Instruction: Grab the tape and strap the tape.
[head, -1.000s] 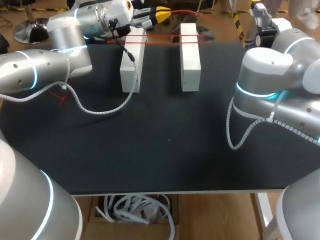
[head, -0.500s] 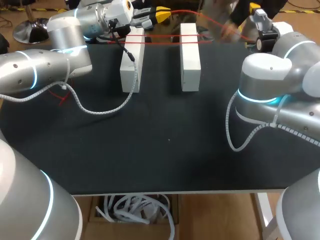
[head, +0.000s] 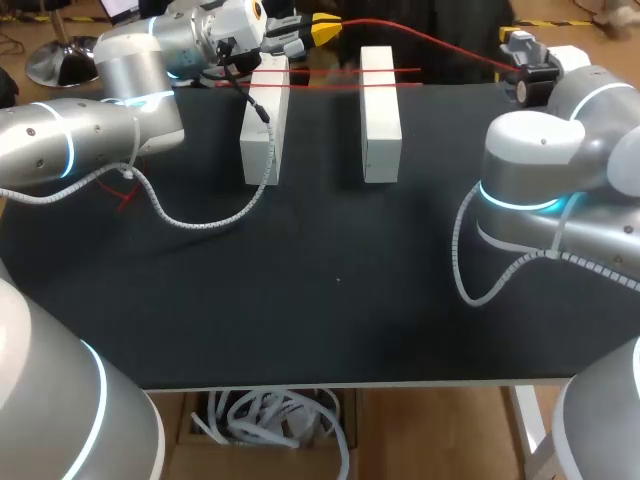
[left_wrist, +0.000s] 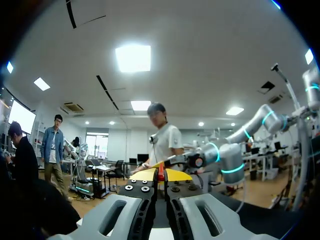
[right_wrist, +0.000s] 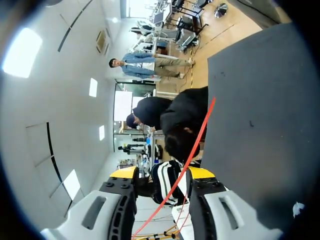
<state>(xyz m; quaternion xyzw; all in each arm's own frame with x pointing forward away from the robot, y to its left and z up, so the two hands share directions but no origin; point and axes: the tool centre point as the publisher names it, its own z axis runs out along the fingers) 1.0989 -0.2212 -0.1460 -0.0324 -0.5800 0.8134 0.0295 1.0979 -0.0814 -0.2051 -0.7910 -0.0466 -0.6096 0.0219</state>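
- Right arm (head: 545, 160) has shifted slightly outward since a second ago. The blurred hand that reached over the table's far edge half a second ago is gone.
- Tape (head: 430, 45) that sagged in a curve earlier now runs in a shallower curve between the two tools. Left arm (head: 90, 140) hasn't moved.
- Left tool (head: 322, 28) is past the far edge of the table (head: 330, 280), behind the left white block (head: 265, 120). In its wrist view, the left tool (left_wrist: 161, 175) is nearly closed, pinching the red tape (left_wrist: 161, 174) between its yellow tips.
- Right tool (head: 520, 62) is at the far right corner. In its wrist view, the right tool (right_wrist: 162, 172) is partly open. The tape (right_wrist: 197, 135) passes between the fingers, nearer one of them, and neither clamps it.
- More red tape strands (head: 320, 80) cross the far ends of the left block and the right white block (head: 380, 115).
- Table surface is a flat black mat, and both blocks lie parallel on its far half. A red scrap (head: 125, 197) lies near the left edge.
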